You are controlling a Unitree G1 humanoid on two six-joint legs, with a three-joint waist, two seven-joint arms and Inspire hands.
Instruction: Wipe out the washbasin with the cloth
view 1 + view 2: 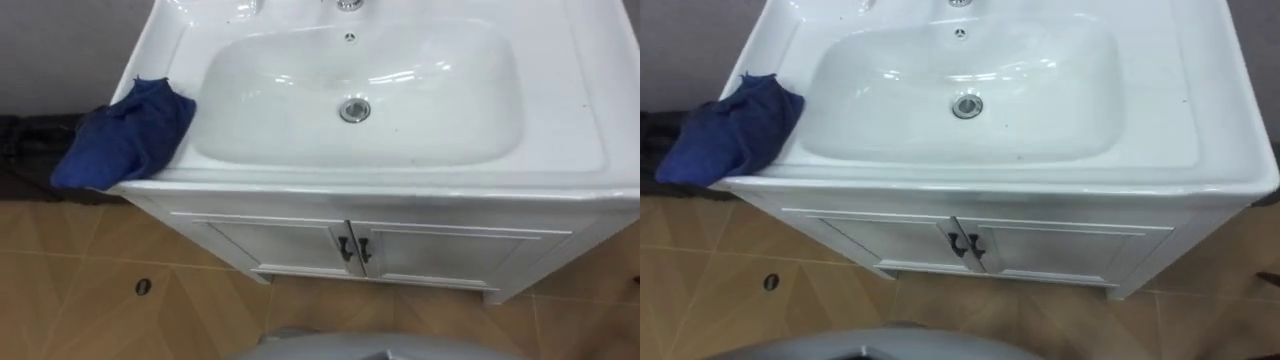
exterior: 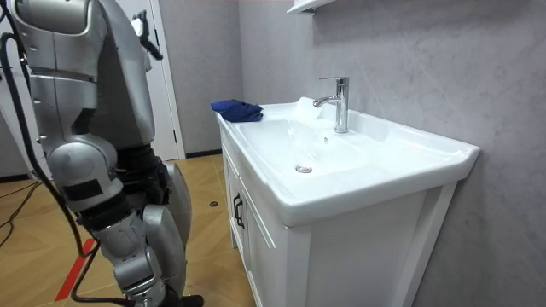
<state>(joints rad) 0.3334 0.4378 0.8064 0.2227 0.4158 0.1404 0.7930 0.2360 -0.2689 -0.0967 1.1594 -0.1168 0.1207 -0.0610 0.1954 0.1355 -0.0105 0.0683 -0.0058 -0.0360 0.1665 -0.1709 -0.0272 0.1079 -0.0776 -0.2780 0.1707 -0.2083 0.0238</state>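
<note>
Glossy white basin, blue cloth

The robot stood upright on both legs in the room view, its torso straight and turned toward that view's right, neither bent over nor kneeling. The side nearest the camera was its right side. The right arm hung down along the body, with the upper arm close against the flank and the elbow barely flexed. The arm ran on past the hip to the bottom edge of the view, held low beside the thigh. The near leg was slightly flexed at the knee, and in the eye views the grey curve of its chest lay along the bottom edge.
</note>
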